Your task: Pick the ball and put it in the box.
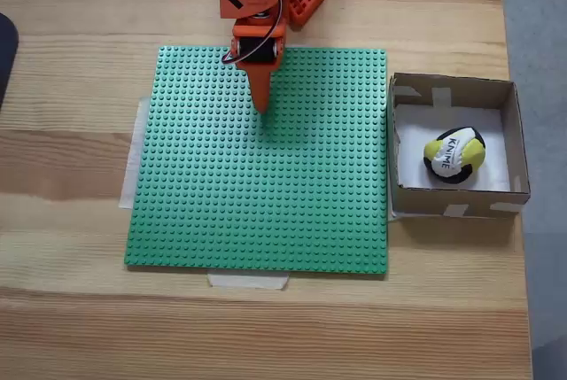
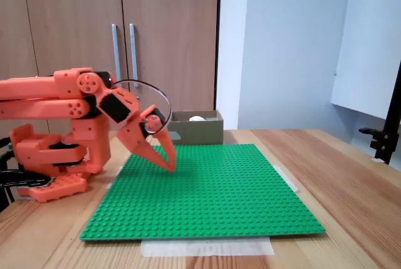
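Note:
The ball [image 1: 454, 155], yellow, black and white with black lettering, lies inside the box [image 1: 452, 91], a shallow brown cardboard box with a white bottom at the right of the table. From the side, the box [image 2: 200, 132] stands at the far end of the table with the ball's top [image 2: 197, 119] just showing above its wall. My orange gripper [image 1: 262, 107] hangs over the back part of the green baseplate [image 1: 266, 212], well to the left of the box. Its jaws are shut with nothing between them [image 2: 171, 167], tips pointing down just above the plate.
The green studded baseplate [image 2: 213, 200] is taped to the wooden table [image 1: 266, 327]. The arm's orange base [image 2: 50, 156] stands at the table's back edge. Wooden cupboard doors [image 2: 119, 49] rise behind the table. A dark object [image 1: 5, 52] sits at the left edge.

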